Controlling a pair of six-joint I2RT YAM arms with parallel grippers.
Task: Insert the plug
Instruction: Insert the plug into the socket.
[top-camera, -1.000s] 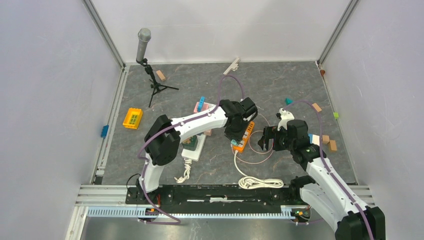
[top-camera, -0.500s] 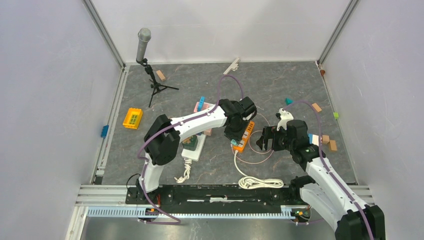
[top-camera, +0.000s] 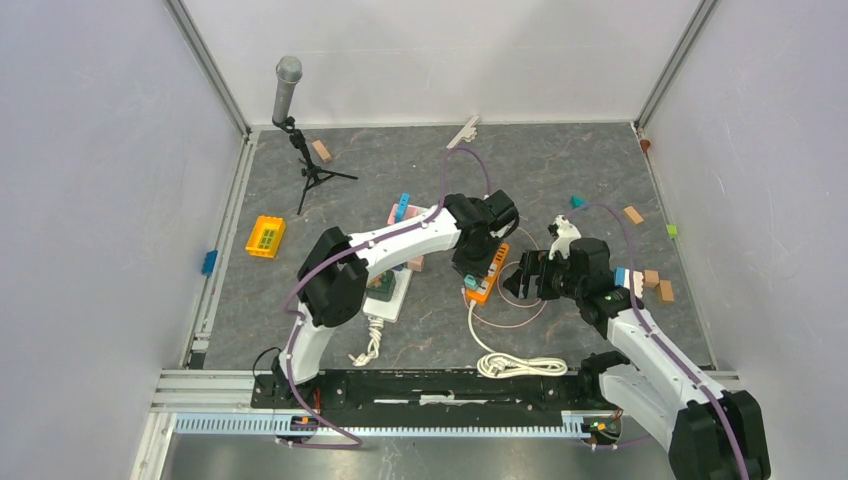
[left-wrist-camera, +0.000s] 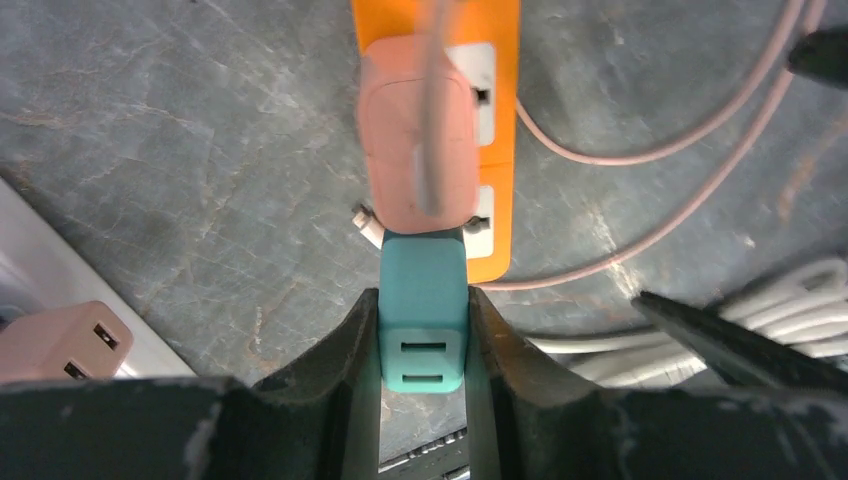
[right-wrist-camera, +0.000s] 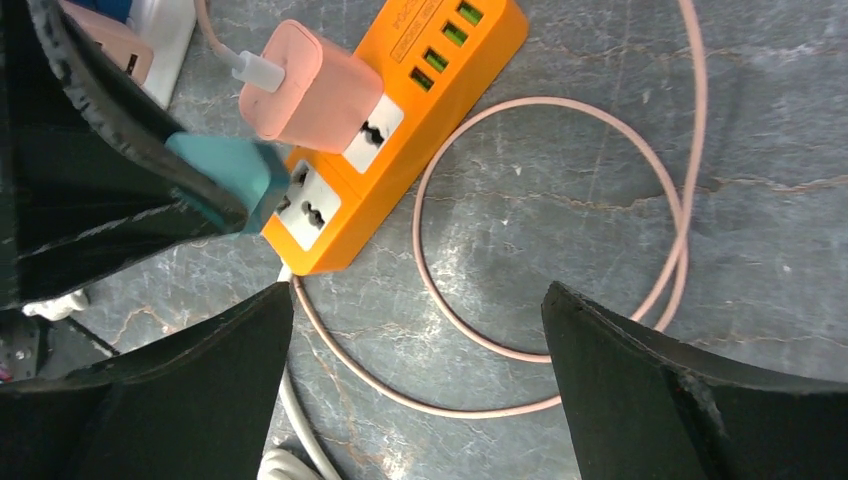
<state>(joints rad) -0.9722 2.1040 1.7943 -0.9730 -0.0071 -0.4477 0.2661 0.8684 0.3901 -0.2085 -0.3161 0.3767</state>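
Two arms are bolted at the near edge of a grey marbled table (top-camera: 560, 170), and both reach toward its middle. The left gripper (left-wrist-camera: 423, 300) is closed narrowly on a teal plug (left-wrist-camera: 423, 320), which is pinched between its two fingers (left-wrist-camera: 355, 350). The right gripper (right-wrist-camera: 415, 295) is held wide apart just beside the strip, with nothing between its fingers (right-wrist-camera: 640, 370).

An orange power strip (right-wrist-camera: 400, 100) is laid flat between the two grippers. Four green USB ports are set at its far end, and two white socket faces are seen nearer. The socket next to the ports is filled by a pink adapter (right-wrist-camera: 310, 95), from which a pink cable (right-wrist-camera: 560, 250) is led out and coiled in a loop on the table. The teal plug is held tilted at the end socket, its front touching the pink adapter's edge; whether its pins are seated cannot be told. The strip's own white cord (top-camera: 520, 365) is bundled near the arm bases.

A white power strip (top-camera: 388, 295) is placed further left, and a second pink adapter (left-wrist-camera: 60, 340) with two USB slots is seated on it.
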